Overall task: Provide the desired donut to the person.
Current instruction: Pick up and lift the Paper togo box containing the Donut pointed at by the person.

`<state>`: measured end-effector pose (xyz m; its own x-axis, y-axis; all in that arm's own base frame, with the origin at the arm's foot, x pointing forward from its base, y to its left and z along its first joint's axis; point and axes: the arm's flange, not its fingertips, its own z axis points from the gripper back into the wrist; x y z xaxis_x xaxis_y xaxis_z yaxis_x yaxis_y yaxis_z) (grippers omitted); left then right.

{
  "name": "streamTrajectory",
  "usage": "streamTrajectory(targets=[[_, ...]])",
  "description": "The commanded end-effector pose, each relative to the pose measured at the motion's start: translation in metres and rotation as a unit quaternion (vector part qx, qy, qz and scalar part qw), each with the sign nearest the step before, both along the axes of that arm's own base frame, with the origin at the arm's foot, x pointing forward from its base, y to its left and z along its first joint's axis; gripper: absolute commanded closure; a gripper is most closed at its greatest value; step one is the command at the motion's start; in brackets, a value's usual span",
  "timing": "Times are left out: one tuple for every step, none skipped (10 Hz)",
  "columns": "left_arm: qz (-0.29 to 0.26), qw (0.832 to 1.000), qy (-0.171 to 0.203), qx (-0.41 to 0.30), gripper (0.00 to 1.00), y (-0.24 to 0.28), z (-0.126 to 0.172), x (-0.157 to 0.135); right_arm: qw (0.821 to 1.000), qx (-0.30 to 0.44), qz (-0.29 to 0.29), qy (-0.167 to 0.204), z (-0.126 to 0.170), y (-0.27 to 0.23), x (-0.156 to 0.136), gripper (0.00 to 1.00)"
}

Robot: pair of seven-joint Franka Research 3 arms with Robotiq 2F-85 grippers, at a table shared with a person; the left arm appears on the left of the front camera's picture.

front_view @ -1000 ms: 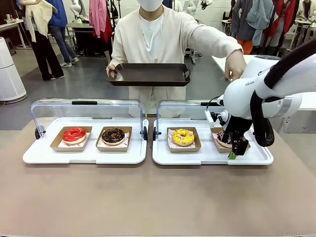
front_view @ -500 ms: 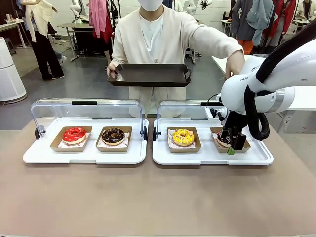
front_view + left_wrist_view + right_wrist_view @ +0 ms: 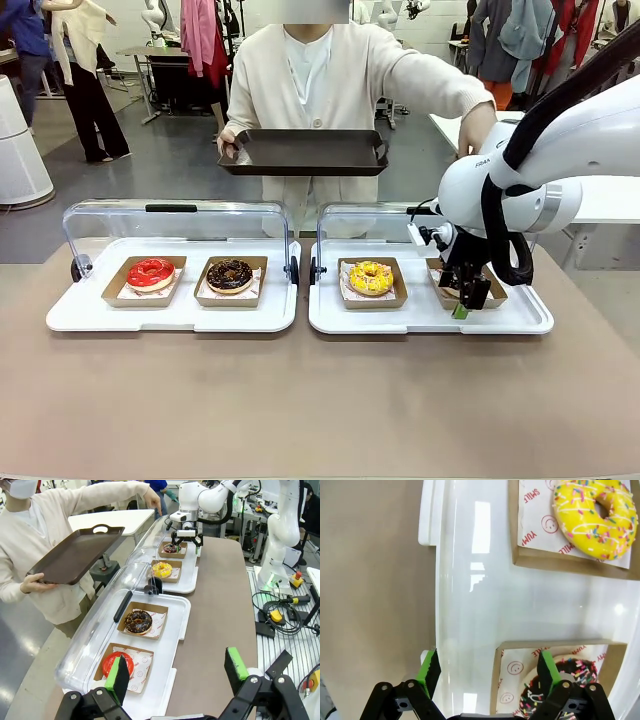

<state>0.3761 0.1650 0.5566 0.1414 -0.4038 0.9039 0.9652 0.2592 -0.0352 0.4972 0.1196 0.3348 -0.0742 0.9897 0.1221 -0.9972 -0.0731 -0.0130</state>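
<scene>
Grasp approach: right end effector [image 3: 489, 662], spread and empty, straddles the box [image 3: 496, 680] wall beside the sprinkled chocolate donut [image 3: 570, 672] toward the surface's [image 3: 370, 580] right edge; next, lower and pinch.

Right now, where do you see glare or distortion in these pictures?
Right wrist view: ceiling-light glare in bright patches on the tray. Left wrist view: the wide-angle lens curves the table. Front view: even light, sharp.
</scene>
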Motion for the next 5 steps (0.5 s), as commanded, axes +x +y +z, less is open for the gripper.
streamTrajectory(targets=[[0.003,1.0,-0.006,-0.001,0.0,0.0005,0.0007,0.0,1.0,0.011,0.006,0.003,-0.0033,-0.0029,0.0071,0.0],[0.003,1.0,-0.006,-0.001,0.0,0.0005,0.0007,0.0,1.0,0.011,0.003,0.003,-0.0057,-0.0041,0.0083,0.0],[0.003,1.0,-0.006,-0.001,0.0,0.0005,0.0007,0.0,1.0,0.012,0.002,0.003,-0.008,-0.005,0.0085,0.0],[0.003,1.0,-0.006,-0.001,0.0,0.0005,0.0007,0.0,1.0,0.012,0.003,0.002,-0.0096,-0.0054,0.0083,0.0],[0.003,1.0,-0.006,-0.001,0.0,0.0005,0.0007,0.0,1.0,0.009,0.004,0.002,-0.0105,-0.0056,0.0079,0.0]])
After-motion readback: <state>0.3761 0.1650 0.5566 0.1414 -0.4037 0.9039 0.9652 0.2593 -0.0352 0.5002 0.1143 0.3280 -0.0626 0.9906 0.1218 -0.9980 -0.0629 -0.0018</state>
